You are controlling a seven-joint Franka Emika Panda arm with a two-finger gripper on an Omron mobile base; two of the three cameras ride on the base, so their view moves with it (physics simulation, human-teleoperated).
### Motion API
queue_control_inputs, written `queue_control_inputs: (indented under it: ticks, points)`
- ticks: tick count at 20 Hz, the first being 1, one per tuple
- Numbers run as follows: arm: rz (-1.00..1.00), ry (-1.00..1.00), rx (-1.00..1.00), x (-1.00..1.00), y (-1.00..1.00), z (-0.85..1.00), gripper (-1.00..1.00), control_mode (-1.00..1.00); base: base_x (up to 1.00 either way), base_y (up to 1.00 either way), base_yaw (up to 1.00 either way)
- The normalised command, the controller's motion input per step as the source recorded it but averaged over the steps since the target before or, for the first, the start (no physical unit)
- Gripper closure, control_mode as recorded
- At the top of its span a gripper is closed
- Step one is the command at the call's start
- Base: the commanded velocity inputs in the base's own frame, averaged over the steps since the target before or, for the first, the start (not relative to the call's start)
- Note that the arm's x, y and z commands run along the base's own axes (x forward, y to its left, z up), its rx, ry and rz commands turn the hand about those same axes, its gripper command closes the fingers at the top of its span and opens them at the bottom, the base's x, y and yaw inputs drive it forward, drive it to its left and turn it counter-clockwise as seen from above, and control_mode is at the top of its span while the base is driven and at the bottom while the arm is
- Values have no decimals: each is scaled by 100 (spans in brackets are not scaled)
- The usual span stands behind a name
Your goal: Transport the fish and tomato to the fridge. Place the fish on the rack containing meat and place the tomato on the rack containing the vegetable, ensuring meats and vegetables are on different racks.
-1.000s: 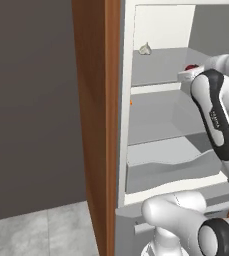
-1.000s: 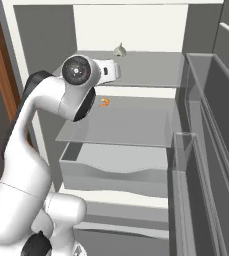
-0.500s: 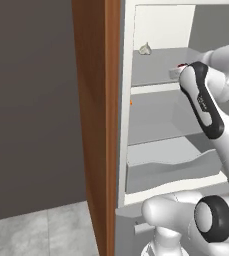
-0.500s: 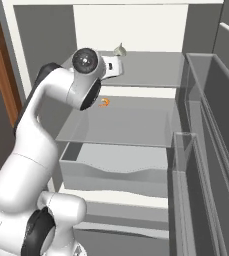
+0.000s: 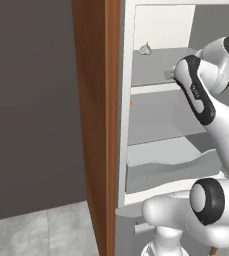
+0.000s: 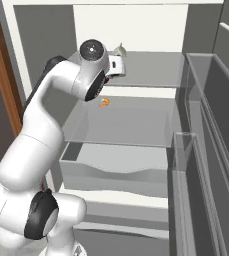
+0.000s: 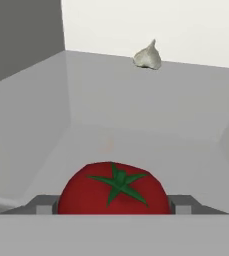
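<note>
Tomato-placing step. The jaws (image 7: 114, 212) are clamped on the tomato (image 7: 113, 189) at the front edge of the fridge's (image 6: 136, 30) top shelf (image 7: 136, 110), the rack holding the garlic bulb (image 7: 147, 56) at its rear edge. Next move, by judgement: lower onto this shelf and release. The shelf beneath (image 6: 131, 122) holds the shrimp (image 6: 105, 102) near its left edge.
</note>
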Motion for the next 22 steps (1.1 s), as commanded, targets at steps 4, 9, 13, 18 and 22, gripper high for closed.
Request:
queue_control_inputs:
  ticks: [4, 9, 13, 18, 22]
  points:
    - [0, 0, 0, 36, -5, -23, 100, -100, 0, 0, 0]
    - [0, 1, 0, 54, -9, -8, 100, -100, 0, 0, 0]
    - [0, 4, 0, 66, -6, -20, 100, -100, 0, 0, 0]
    - [0, 15, 0, 67, -6, -50, 100, -100, 0, 0, 0]
    - [0, 6, 0, 51, -6, -56, 100, -100, 0, 0, 0]
